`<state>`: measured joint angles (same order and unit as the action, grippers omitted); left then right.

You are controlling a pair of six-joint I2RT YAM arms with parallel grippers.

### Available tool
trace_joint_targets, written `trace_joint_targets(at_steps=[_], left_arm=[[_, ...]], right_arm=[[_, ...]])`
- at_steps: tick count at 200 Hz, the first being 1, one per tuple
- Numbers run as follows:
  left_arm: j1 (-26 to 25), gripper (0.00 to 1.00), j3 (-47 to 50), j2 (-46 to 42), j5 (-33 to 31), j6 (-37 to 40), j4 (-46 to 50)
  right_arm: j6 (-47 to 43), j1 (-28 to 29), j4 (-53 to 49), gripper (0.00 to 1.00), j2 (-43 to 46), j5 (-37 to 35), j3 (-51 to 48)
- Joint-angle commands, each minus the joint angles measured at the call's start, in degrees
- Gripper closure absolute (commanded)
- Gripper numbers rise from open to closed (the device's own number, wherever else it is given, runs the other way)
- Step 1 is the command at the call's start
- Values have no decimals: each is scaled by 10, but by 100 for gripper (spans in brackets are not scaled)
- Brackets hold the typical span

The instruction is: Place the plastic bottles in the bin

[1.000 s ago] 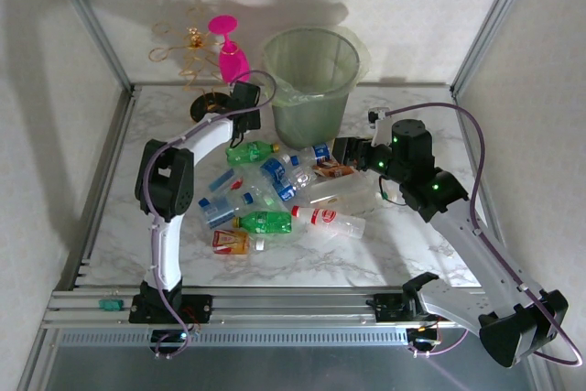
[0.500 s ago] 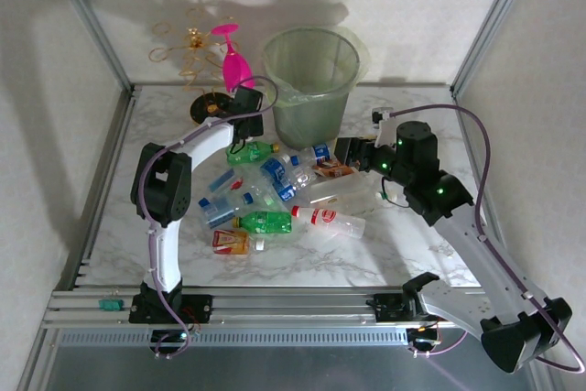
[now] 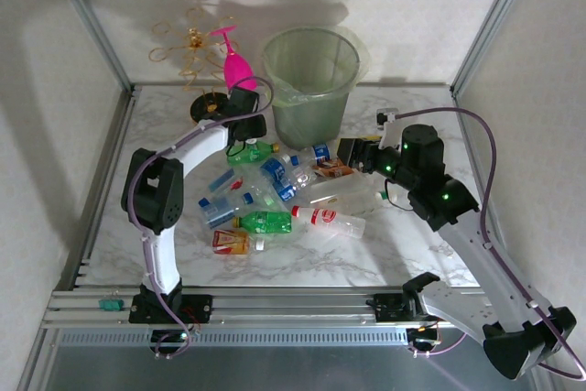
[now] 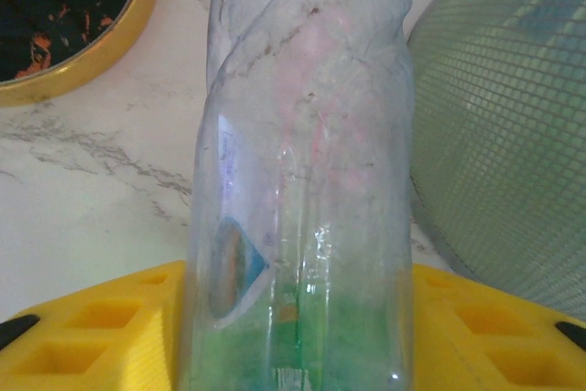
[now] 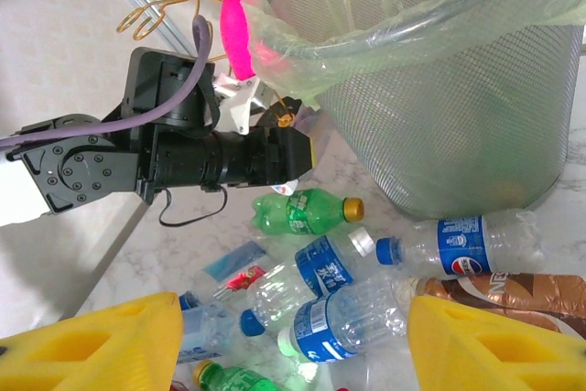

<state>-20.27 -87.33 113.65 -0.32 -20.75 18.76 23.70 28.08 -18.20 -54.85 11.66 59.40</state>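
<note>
Clamping a clear bottle (image 4: 302, 180) tight, the left pincer (image 3: 252, 124) sits beside the bin (image 3: 311, 89). Best to raise it over the rim, steering clear of the tilted pink goblet (image 3: 236, 69). The right pincer (image 5: 293, 336) gapes empty above the pile.

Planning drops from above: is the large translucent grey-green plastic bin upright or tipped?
Upright: the grey-green bin stands on its base, open mouth upward.

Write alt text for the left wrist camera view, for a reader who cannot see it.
A crushed clear bottle, held between two yellow fingers, rises up the middle of the frame, greenish at its base. Behind it lies the marble table, with the mesh-patterned bin at right and a gold-rimmed black disc at top left.
</note>
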Motion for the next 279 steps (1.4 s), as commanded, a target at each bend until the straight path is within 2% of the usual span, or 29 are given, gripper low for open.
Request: trace_joint_targets(at_steps=[1, 43, 122, 191, 238, 279], left_arm=[[-2, 49, 21, -26, 25, -19, -13], [-2, 49, 46, -27, 36, -35, -26], [-1, 48, 82, -60, 106, -57, -33], [15, 48, 83, -87, 202, -105, -43], [12, 49, 102, -160, 229, -128, -44], [-11, 49, 160, -269, 215, -135, -36]], right_arm=[[9, 6, 5, 34, 11, -3, -7], [13, 6, 2, 34, 21, -6, -10], [18, 7, -5, 34, 35, -10, -13], [22, 10, -9, 34, 34, -5, -7], [23, 11, -12, 34, 29, -2, 0], [27, 12, -5, 33, 17, 9, 1]])
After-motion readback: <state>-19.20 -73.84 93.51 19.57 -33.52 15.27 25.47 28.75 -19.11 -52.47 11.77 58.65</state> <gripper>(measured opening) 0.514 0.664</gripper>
